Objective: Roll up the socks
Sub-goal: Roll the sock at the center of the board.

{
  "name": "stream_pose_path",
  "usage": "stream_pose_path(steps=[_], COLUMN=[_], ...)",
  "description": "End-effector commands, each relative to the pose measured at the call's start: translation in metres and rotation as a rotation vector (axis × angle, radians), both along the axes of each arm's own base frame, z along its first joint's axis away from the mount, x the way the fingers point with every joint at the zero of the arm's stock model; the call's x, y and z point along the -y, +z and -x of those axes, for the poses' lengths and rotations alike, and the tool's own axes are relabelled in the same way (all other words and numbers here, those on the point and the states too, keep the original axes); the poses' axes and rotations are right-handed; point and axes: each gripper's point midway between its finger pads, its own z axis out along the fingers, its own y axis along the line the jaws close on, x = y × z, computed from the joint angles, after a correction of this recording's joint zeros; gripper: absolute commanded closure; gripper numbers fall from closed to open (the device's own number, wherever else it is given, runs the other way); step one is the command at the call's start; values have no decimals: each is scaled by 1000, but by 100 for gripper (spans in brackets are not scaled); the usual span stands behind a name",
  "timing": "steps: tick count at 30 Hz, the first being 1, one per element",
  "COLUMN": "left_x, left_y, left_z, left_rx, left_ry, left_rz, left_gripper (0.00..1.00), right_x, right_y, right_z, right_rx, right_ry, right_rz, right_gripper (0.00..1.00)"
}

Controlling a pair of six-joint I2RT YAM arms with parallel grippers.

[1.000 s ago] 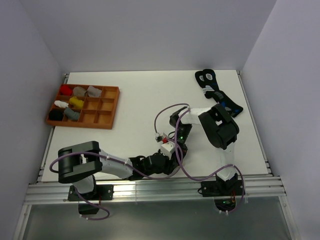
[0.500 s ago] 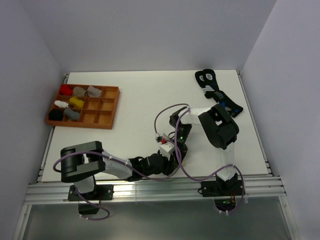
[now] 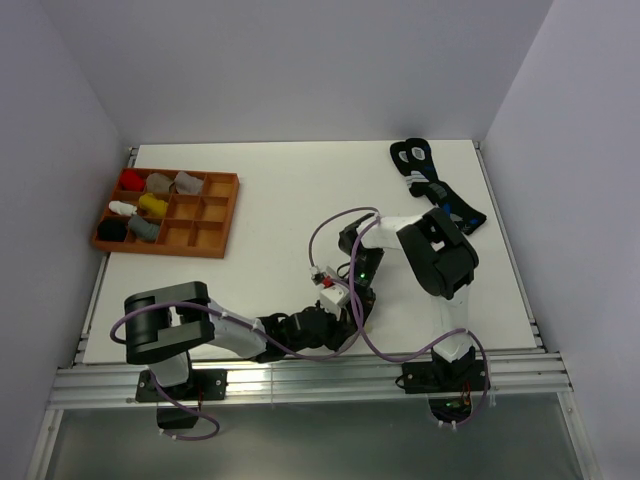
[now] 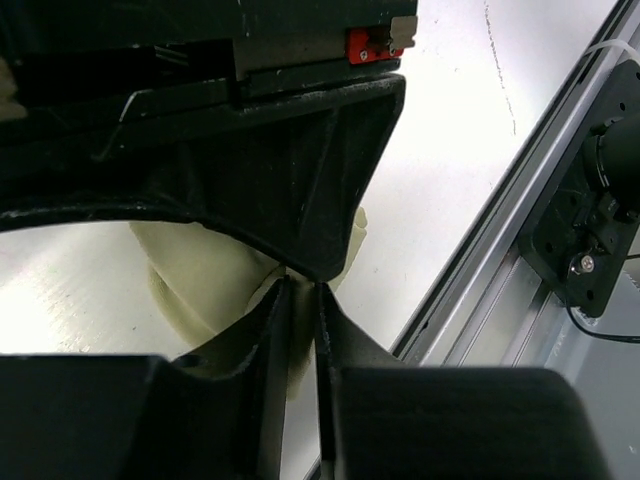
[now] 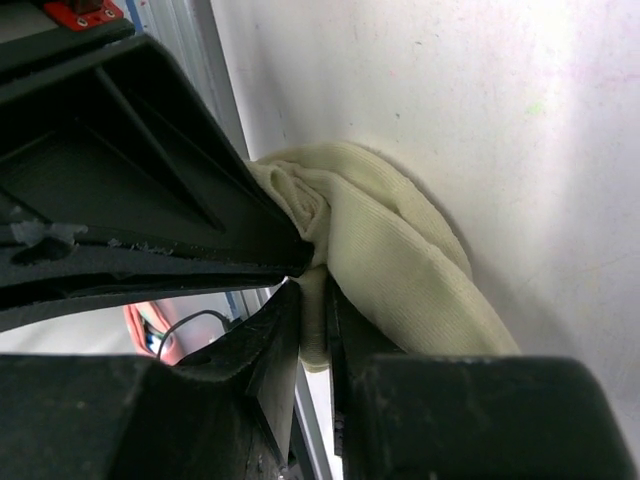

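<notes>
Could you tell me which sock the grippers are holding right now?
The pale cream-yellow sock, pinched by both the left gripper and the right gripper; the black socks with blue-and-white marks lie apart, untouched, at the far right.

One cream sock (image 5: 400,250), one tray (image 3: 207,236) — two arms (image 3: 232,335) (image 3: 440,260)

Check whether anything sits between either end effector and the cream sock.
Nothing visible does. The left end effector and the right end effector are each shut on a fold of the cream sock, with the fabric pinched directly in each grip.
</notes>
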Motion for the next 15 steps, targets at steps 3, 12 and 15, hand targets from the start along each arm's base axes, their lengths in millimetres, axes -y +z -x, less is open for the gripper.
stream_pose_path(steps=[3, 12, 15], left_x=[-27, -29, -33], left_y=[-59, -69, -72], left_z=[30, 32, 33], left_rx=[-123, -180, -217], left_ry=[-76, -71, -70], left_rz=[-208, -227, -217], left_gripper=[86, 100, 100], right_x=[-8, -9, -7], right_y=[-4, 9, 15], right_z=[-32, -50, -60], right_rx=[183, 304, 353], right_ry=[-15, -72, -124], right_rz=[-44, -60, -64], right_gripper=[75, 63, 59])
